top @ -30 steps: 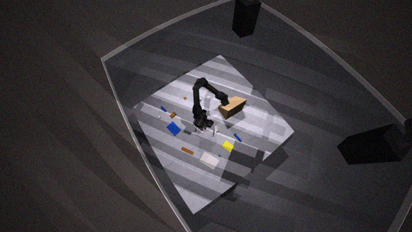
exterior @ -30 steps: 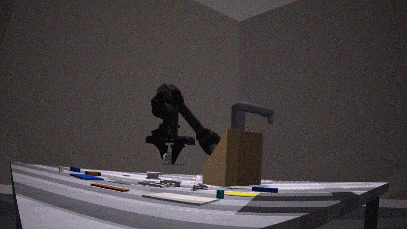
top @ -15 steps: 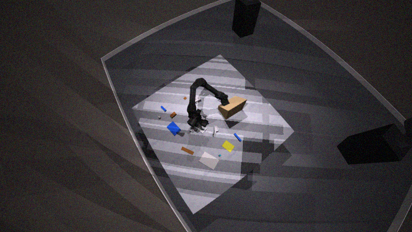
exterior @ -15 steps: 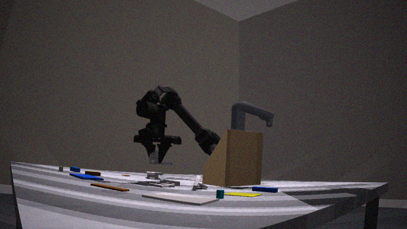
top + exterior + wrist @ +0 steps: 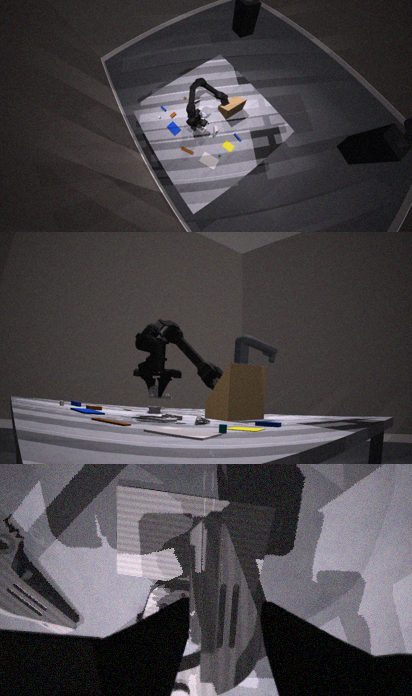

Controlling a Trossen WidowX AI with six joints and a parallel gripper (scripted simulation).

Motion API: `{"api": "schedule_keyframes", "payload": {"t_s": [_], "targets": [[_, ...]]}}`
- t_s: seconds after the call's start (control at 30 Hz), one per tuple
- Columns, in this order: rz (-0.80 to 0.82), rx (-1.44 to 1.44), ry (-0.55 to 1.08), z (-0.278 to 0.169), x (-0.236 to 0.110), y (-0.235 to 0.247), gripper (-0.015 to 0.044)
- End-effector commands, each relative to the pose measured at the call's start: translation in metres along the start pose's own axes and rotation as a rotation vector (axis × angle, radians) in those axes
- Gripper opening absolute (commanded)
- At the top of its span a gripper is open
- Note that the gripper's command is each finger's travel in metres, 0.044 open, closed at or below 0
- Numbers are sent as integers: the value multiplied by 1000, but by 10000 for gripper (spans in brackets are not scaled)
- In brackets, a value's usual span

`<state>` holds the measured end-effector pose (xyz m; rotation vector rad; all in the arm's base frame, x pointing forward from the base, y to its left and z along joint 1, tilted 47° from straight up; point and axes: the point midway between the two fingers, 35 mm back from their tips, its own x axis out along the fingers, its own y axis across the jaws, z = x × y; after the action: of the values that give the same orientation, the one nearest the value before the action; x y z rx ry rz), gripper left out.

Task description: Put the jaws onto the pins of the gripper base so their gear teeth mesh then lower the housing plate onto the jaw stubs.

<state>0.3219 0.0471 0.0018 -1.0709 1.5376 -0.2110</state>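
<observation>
My gripper is shut on a grey jaw with two slots, held upright above the table. The other grey jaw lies on the table, to the left in the wrist view. Pale flat parts lie low near the gripper; a piece shows partly behind the left finger. A thicker grey part stands farther back. I cannot tell for sure which is the gripper base and which the housing plate. The pins and stubs are hidden or too small.
A wooden block stands beside the arm's base. Around lie a blue plate, a yellow plate, a pale plate, an orange bar and a teal cube.
</observation>
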Motion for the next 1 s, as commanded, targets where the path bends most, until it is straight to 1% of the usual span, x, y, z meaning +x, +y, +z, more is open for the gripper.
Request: {"api": "schedule_keyframes", "payload": {"t_s": [0.0, 0.83, 0.97], "targets": [[-4, -7, 2, 0, 0, -1, 134], [-4, -25, 2, -1, 0, -2, 134], [-3, -26, 2, -1, 4, -2, 134]]}}
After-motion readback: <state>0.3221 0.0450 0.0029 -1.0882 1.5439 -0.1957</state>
